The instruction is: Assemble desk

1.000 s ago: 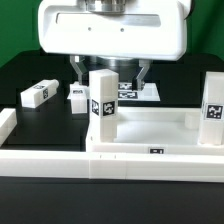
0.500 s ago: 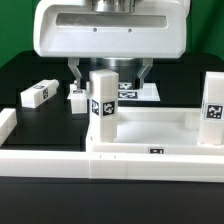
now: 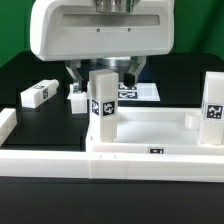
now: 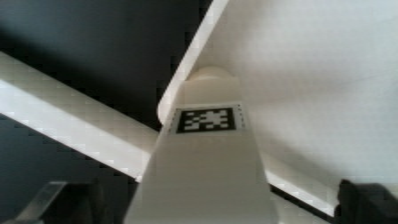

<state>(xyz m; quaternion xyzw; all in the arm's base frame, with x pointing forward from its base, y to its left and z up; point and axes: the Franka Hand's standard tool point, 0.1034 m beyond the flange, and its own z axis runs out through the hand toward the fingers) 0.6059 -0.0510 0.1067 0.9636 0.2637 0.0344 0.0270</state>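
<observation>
Black table — soft, even light

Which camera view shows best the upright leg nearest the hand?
The exterior view: the upright leg shows at full height, standing at the desk top corner. The wrist view looks down along it, showing one tagged face, foreshortened.

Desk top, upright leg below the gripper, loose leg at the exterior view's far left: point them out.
desk top (image 3: 155,125), exterior view, bare inner floor.
upright leg (image 3: 104,107), exterior view, front face, on its tag.
loose leg (image 3: 35,95), exterior view, its tagged face.
</observation>
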